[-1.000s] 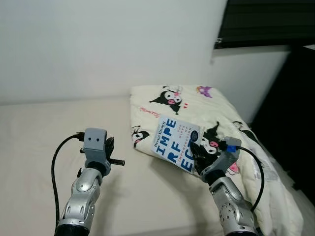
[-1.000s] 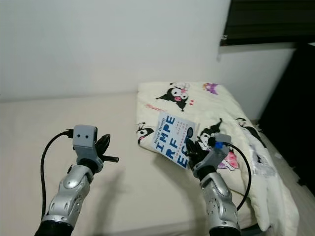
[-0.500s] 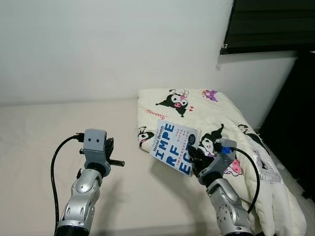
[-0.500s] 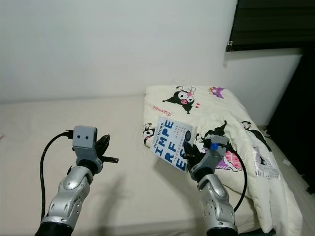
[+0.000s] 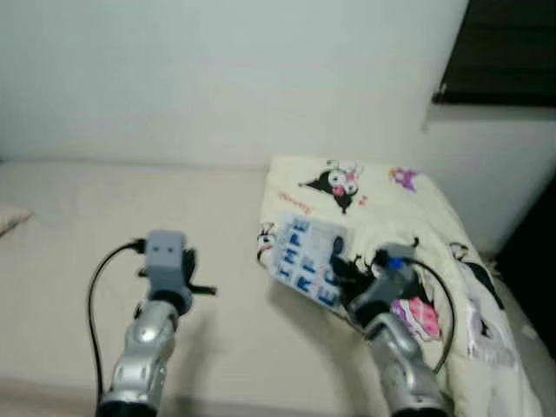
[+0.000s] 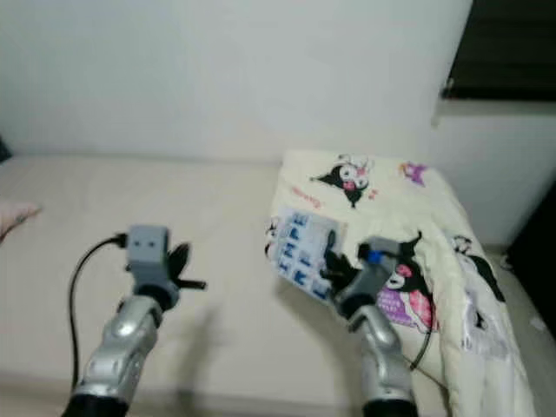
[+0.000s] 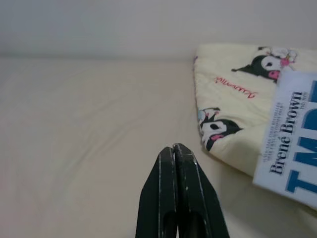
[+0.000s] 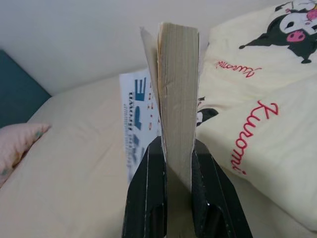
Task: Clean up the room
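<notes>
My right gripper is clamped on the bottom edge of a paperback book, holding it upright above the bed, right where the folded cartoon-print blanket ends near the bed's right side. My left gripper is raised over the bare mattress, its fingers pressed together and holding nothing. A pink pillow lies at the bed's left edge.
</notes>
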